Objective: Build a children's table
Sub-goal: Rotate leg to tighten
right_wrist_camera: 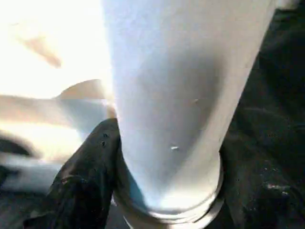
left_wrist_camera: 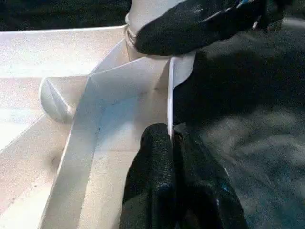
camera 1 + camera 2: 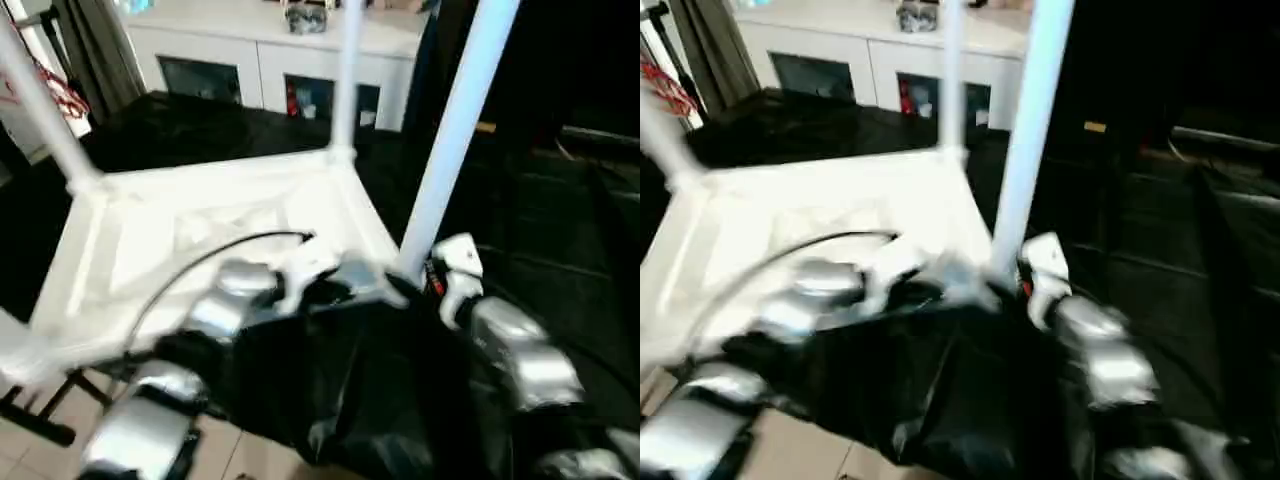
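Children's table (image 3: 200, 240) lies upside down at centre-left of the head view on black sheeting (image 3: 360, 400), ribbed underside up. Legs rise toward the top edge; the near-right leg (image 3: 455, 130) leans slightly right. Left gripper (image 2: 171, 138) pinches the top's rim. Right gripper (image 1: 162, 191) clasps that leg's base.

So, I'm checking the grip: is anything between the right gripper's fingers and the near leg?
Nothing: in the right wrist view the black finger lies straight against the near leg, just above its collar at the table top's corner.
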Motion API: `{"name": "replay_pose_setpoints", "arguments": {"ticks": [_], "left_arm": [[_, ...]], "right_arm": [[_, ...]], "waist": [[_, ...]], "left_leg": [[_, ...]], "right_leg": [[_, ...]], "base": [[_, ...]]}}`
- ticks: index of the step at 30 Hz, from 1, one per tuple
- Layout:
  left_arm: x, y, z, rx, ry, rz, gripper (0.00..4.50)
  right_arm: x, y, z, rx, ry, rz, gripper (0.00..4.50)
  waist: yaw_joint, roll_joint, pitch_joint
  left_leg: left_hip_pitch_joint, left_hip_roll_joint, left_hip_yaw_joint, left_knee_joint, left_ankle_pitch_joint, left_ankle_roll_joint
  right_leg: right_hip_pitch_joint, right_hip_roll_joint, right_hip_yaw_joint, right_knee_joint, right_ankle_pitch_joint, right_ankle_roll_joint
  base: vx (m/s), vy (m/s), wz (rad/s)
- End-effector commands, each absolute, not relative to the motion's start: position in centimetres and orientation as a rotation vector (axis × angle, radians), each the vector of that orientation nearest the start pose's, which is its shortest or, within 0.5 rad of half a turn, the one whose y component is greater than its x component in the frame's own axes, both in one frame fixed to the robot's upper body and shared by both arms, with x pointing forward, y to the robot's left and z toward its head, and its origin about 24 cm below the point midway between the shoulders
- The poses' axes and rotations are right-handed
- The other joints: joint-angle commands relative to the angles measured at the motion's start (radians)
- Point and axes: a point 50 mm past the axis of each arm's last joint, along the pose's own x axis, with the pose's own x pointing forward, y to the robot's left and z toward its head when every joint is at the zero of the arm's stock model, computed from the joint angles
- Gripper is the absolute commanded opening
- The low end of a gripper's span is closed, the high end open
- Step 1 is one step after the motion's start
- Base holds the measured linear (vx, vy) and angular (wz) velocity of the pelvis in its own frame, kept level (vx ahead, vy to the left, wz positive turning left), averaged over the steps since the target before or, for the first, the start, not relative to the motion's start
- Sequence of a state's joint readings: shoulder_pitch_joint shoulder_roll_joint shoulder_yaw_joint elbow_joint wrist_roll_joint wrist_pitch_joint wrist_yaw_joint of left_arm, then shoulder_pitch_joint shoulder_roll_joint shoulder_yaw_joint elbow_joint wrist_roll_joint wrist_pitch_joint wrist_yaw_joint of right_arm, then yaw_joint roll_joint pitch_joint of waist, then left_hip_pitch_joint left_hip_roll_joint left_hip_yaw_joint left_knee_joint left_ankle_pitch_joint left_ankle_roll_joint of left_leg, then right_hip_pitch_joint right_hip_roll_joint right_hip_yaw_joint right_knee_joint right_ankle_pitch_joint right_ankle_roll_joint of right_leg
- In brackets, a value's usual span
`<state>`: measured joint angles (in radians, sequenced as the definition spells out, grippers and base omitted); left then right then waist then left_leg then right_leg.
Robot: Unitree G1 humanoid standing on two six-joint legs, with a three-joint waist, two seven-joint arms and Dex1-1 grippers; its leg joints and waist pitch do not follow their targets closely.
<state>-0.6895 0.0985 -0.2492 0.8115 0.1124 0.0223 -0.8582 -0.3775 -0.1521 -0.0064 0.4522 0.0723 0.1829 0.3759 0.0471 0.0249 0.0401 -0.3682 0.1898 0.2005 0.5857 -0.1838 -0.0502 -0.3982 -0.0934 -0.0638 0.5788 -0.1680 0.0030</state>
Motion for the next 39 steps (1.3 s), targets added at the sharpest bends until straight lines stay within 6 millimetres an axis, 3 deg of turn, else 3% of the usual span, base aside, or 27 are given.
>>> {"name": "replay_pose_setpoints", "arguments": {"ticks": [1, 4, 6, 12, 13, 18, 26, 27, 32, 39], "left_arm": [[33.7, 3.8, 5.5, 0.332, 0.246, -1.113, 0.0], [33.0, 2.6, 5.4, 0.318, 0.217, -1.159, 0.0], [32.9, 2.5, 5.3, 0.318, 0.211, -1.174, 0.0], [32.5, 3.7, 5.3, 0.332, 0.205, -1.247, 0.0], [32.4, 4.5, 5.4, 0.348, 0.2, -1.289, 0.0], [31.9, 5.9, 5.3, 0.372, 0.227, -1.398, 0.0], [31.4, 8.0, 5.6, 0.403, 0.297, -1.555, 0.0], [31.4, 8.1, 5.7, 0.404, 0.302, -1.56, 0.0], [31.4, 9.2, 5.8, 0.423, 0.332, -1.596, 0.0], [31.1, 10.2, 5.7, 0.421, 0.368, -1.616, 0.0]], "right_arm": [[31.1, -11.6, 1.5, -0.073, 0.32, 0.491, 2.67], [31.0, -10.5, 2.0, -0.022, 0.274, 0.55, 2.67], [31.0, -10.5, 2.1, -0.003, 0.266, 0.554, 3.23], [31.2, -11.8, 2.7, -0.012, 0.25, 0.598, 3.7], [30.9, -12.6, 3.0, -0.031, 0.249, 0.676, 3.8], [29.8, -13.7, 3.4, -0.083, 0.28, 0.878, 3.8], [28.0, -15.5, 3.9, -0.136, 0.355, 1.128, 3.8], [27.9, -15.6, 3.9, -0.134, 0.358, 1.144, 3.55], [27.4, -15.8, 4.1, -0.13, 0.391, 1.216, 3.31], [26.5, -15.4, 3.9, -0.097, 0.421, 1.283, 2.71]], "waist": [[-0.004, -0.011, -0.054], [-0.002, -0.01, -0.057], [0.0, -0.009, -0.057], [0.0, -0.008, -0.058], [-0.001, -0.007, -0.057], [0.004, -0.009, -0.058], [0.018, -0.005, -0.058], [0.018, -0.006, -0.059], [0.022, -0.007, -0.057], [0.025, -0.007, -0.058]], "left_leg": [[0.016, 0.035, -0.025, -0.079, -0.298, 0.002], [0.014, 0.036, -0.022, -0.076, -0.277, 0.027], [0.012, 0.036, -0.021, -0.075, -0.259, 0.039], [0.011, 0.037, -0.021, -0.075, -0.25, 0.05], [0.009, 0.037, -0.021, -0.075, -0.251, 0.052], [0.009, 0.04, -0.018, -0.072, -0.23, 0.078], [0.01, 0.047, -0.016, -0.07, -0.214, 0.085], [0.01, 0.047, -0.015, -0.069, -0.216, 0.084], [0.012, 0.047, -0.017, -0.073, -0.244, 0.063], [0.011, 0.048, -0.016, -0.072, -0.221, 0.065]], "right_leg": [[0.033, -0.053, 0.035, -0.082, -0.377, -0.17], [0.036, -0.053, 0.037, -0.077, -0.312, -0.184], [0.037, -0.053, 0.037, -0.074, -0.288, -0.192], [0.041, -0.054, 0.036, -0.072, -0.281, -0.199], [0.042, -0.054, 0.036, -0.072, -0.28, -0.2], [0.044, -0.055, 0.037, -0.069, -0.25, -0.214], [0.045, -0.052, 0.035, -0.058, -0.192, -0.254], [0.045, -0.053, 0.035, -0.057, -0.196, -0.254], [0.043, -0.054, 0.035, -0.061, -0.243, -0.246], [0.043, -0.055, 0.036, -0.056, -0.217, -0.251]], "base": [[0.0, 0.0, 0.0], [0.0, 0.0, 0.0], [0.0, 0.0, 0.0], [0.0, 0.0, 0.0], [0.0, 0.0, 0.0], [0.0, 0.0, 0.0], [0.0, 0.0, 0.0], [0.0, 0.0, 0.0], [0.0, 0.0, 0.0], [0.0, 0.0, 0.0]]}}
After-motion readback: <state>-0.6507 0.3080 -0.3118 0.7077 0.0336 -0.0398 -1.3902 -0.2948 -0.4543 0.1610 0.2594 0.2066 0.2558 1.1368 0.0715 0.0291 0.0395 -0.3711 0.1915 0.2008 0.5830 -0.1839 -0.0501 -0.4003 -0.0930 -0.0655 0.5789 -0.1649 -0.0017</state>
